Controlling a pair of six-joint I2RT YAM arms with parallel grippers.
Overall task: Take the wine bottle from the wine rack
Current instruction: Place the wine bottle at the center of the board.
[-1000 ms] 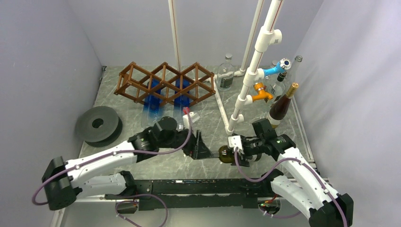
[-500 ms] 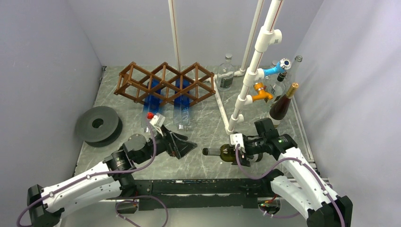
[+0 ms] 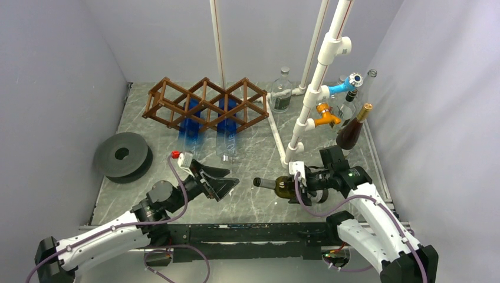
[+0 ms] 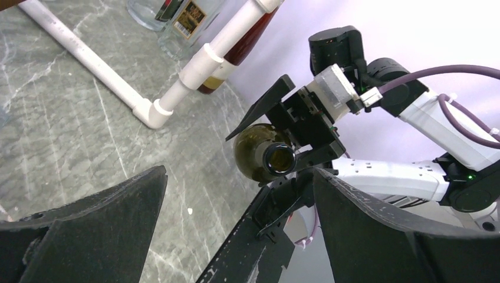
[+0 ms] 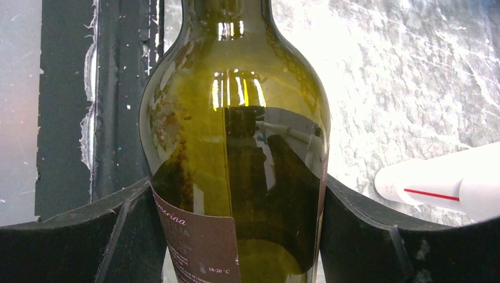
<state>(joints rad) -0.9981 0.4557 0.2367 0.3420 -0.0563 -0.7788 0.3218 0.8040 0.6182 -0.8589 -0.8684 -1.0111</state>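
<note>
Two blue bottles (image 3: pixel 190 127) lie in wine rack (image 3: pixel 203 105) at far side of table (image 3: pixel 259 147). Wine bottle (image 3: pixel 282 187) off rack, held tilted over near part of table, right gripper (image 3: pixel 299 186) clamped on body. Left gripper (image 3: pixel 227 180) spread wide, empty, facing bottle mouth, apart from it. White pipe frame (image 3: pixel 293 141) close behind right gripper; standing bottles (image 3: pixel 352 131) by right wall. Grey disc (image 3: pixel 122 155) at left edge. Open marble between arms and rack.

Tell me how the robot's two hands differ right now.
The left hand is spread wide and empty, while the right hand is closed on a green bottle. The left hand points right, toward the bottle's mouth. The right hand points left and holds the bottle at a tilt. Both have black fingers, and they face each other.
</note>
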